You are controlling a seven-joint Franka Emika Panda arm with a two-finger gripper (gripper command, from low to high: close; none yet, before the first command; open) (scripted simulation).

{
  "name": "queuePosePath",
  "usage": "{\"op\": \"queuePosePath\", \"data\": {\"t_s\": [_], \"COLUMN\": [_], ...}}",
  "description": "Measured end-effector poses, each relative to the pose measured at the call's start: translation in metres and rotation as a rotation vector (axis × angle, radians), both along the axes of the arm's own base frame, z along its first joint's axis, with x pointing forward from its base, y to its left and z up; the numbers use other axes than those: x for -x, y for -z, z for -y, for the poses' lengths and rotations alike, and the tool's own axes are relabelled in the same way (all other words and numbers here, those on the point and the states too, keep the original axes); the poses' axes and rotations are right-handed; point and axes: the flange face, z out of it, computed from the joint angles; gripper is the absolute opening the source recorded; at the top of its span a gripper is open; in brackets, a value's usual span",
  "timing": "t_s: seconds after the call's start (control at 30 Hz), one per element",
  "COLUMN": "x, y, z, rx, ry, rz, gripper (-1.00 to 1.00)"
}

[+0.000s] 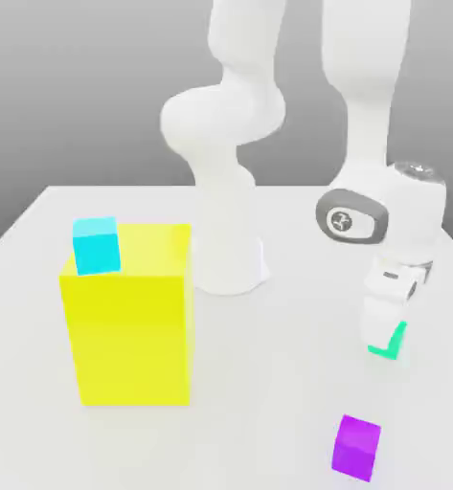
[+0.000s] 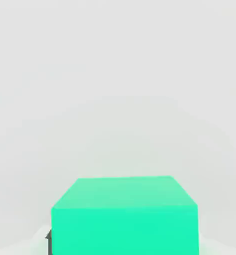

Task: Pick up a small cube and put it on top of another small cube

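The small cube (image 1: 393, 344) is mint-green and rests on the white table at the exterior view's right. My gripper (image 1: 387, 330) has come straight down over it, and its white fingers (image 1: 378, 312) cover most of the cube, leaving one green corner showing. In the hand view the small cube (image 2: 124, 216) sits very close, its flat top and one side facing the camera, with a dark finger edge beside it. The gripper is shut on this cube, which still looks level with the table.
A tall yellow block (image 1: 129, 325) stands at the exterior view's left with a cyan cube (image 1: 97, 245) on its front left corner. A purple cube (image 1: 356, 446) lies in front of the gripper. The arm's white base (image 1: 228, 258) stands mid-table. The table (image 1: 268, 402) is white.
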Motion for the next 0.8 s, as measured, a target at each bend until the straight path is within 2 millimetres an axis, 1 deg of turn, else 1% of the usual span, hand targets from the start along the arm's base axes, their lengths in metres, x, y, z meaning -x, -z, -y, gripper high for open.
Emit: {"op": "queuePosePath", "data": {"t_s": [0.17,0.23,0.43,0.53,0.67,0.8], "x": [0.002,-0.015,-0.087,-0.127,-0.181,-0.234], "y": [-0.042,-0.051,-0.065,-0.071,-0.08,-0.089], "z": [0.0,-0.004,-0.026,-0.033,-0.035,-0.029], "rx": [0.002,0.0,-0.006,-0.008,-0.009,-0.007], "ry": [-0.006,-0.01,-0.077,-0.113,-0.16,-0.207], "rz": [0.002,-0.001,-0.006,-0.007,-0.007,-0.005], "gripper": [-1.0,-1.0,-1.0,-1.0,-1.0,-1.0]}}
